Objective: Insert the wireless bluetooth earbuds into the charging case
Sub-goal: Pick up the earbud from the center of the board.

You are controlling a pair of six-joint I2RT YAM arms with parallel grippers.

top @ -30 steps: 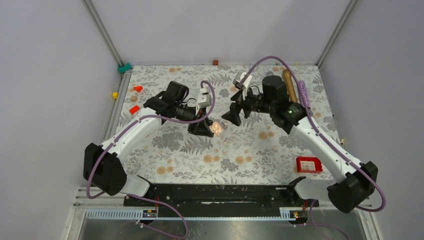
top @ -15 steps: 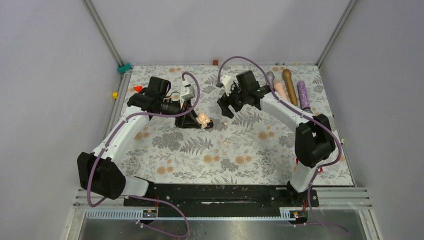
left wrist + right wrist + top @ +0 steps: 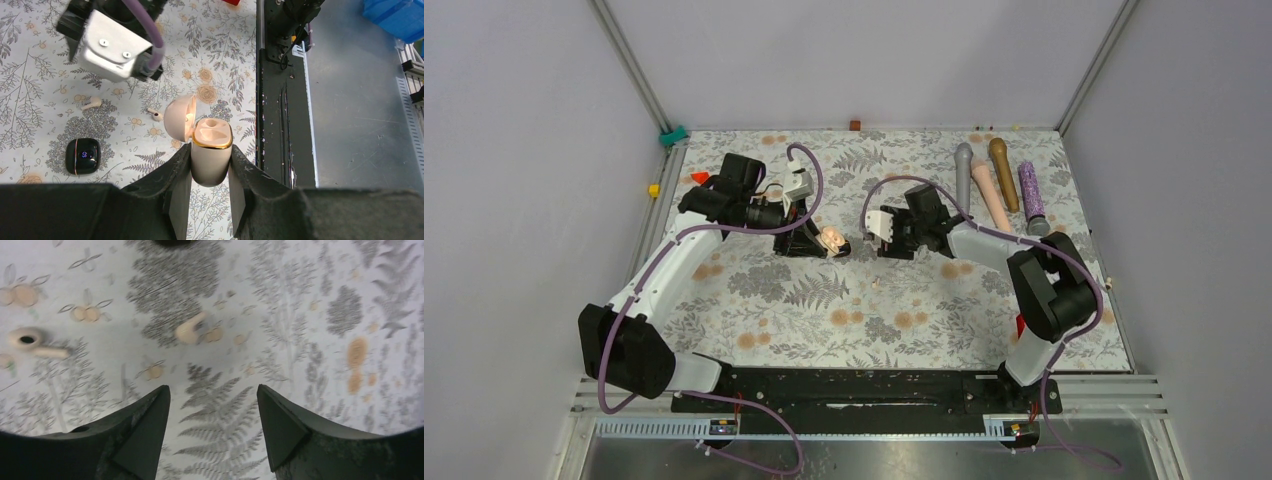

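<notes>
Left gripper (image 3: 210,156) is pinching the open, empty case (image 3: 212,145); right gripper (image 3: 212,395) is hovering spread, earbuds (image 3: 190,331) lying loose at 10–12 o'clock.

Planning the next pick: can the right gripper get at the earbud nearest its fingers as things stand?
Probably yes. The right gripper hangs open over the table; the earbud lies bare just beyond its fingertips, with nothing between them.

We see a table (image 3: 904,320) under a leafy, flowered cover. On it lie a pale earbud (image 3: 190,331), a second earbud (image 3: 30,340) and a small black case (image 3: 82,155). Four cylinders (image 3: 992,195) lie side by side at its far right.
</notes>
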